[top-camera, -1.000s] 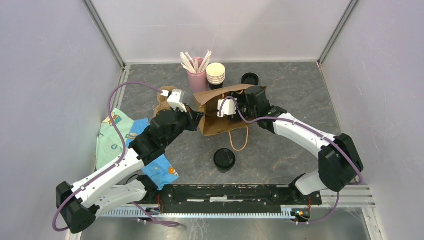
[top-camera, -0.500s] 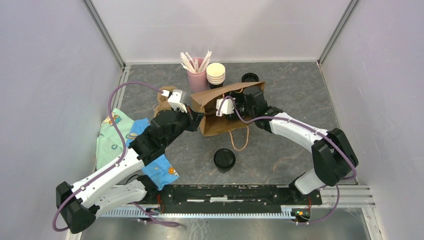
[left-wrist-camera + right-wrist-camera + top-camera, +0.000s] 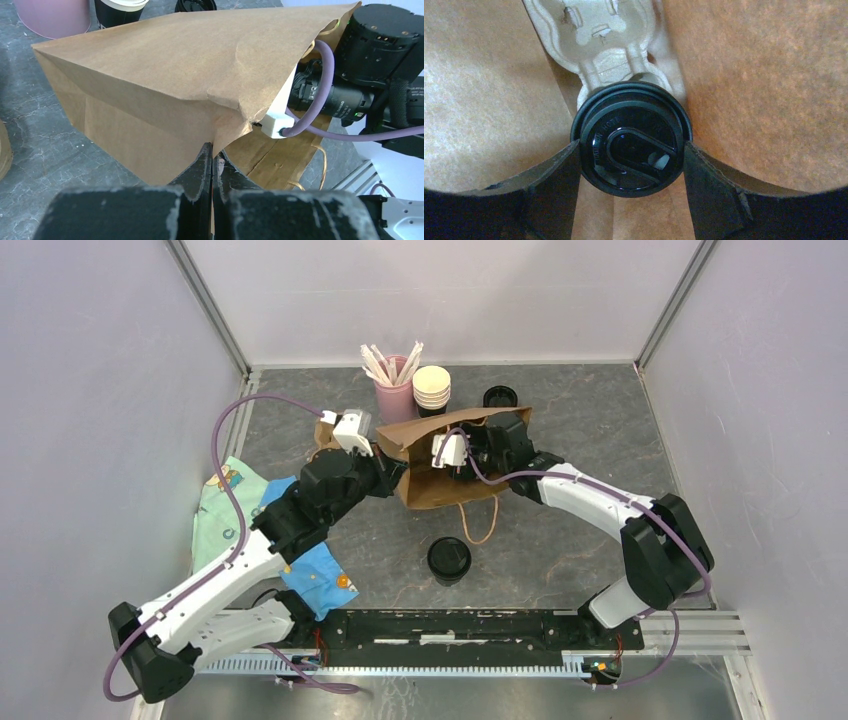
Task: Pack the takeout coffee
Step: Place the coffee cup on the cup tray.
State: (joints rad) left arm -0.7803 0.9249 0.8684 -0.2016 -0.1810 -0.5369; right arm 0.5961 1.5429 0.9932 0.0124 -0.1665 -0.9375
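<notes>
1. While the left gripper (image 3: 212, 152) pinches a fold of paper on the brown bag (image 3: 165, 75), jaws pressed flat together, the bag rises like a tent above and ahead of it.
2. The bag's open mouth faces the right arm, which reaches into it.
3. The right gripper (image 3: 631, 150) sits deep inside the bag, with brown paper on both sides of it.
4. Its fingers (image 3: 554, 190) clamp the takeout coffee (image 3: 631, 132), one touching the black lid's rim on each side, so the cup is held inside the bag.
5. Just ahead of the right gripper, beyond the cup, lies a pale moulded pulp carrier (image 3: 596, 30); whether it touches the cup cannot be told.
6. Behind both grippers, toward the arm bases, a second lidded black cup (image 3: 449, 560) stands on the tabletop (image 3: 580, 430), apart from the bag.
7. Beyond the bag from the left gripper stand a pink cup of stirrers (image 3: 396, 390), a stack of cream-rimmed cups (image 3: 432, 388) and a stack of black lids (image 3: 500, 397).
</notes>
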